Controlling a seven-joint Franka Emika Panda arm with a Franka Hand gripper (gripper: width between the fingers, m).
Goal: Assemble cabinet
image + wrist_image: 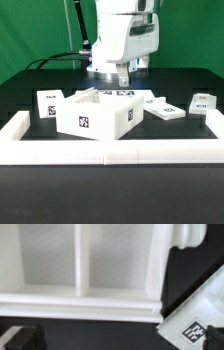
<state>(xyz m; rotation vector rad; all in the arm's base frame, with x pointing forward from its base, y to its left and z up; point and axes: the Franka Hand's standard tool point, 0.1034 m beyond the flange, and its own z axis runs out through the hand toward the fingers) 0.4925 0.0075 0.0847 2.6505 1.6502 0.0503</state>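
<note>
White open-topped cabinet box, black-and-white tag on front, sat mid-tabletop behind border wall. Tagged panel lay at its 3 o'clock, small block at 9 o'clock. Jaws hung over box's rear edge, fully open.

Open white box, claw low over its far wall, loose panel and block nearby.

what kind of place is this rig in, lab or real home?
Most likely a robotics lab test bench, not a home: a black table ringed by a low white border wall, white cabinet parts stamped with black-and-white square tags, and a plain green backdrop behind the arm.
</note>
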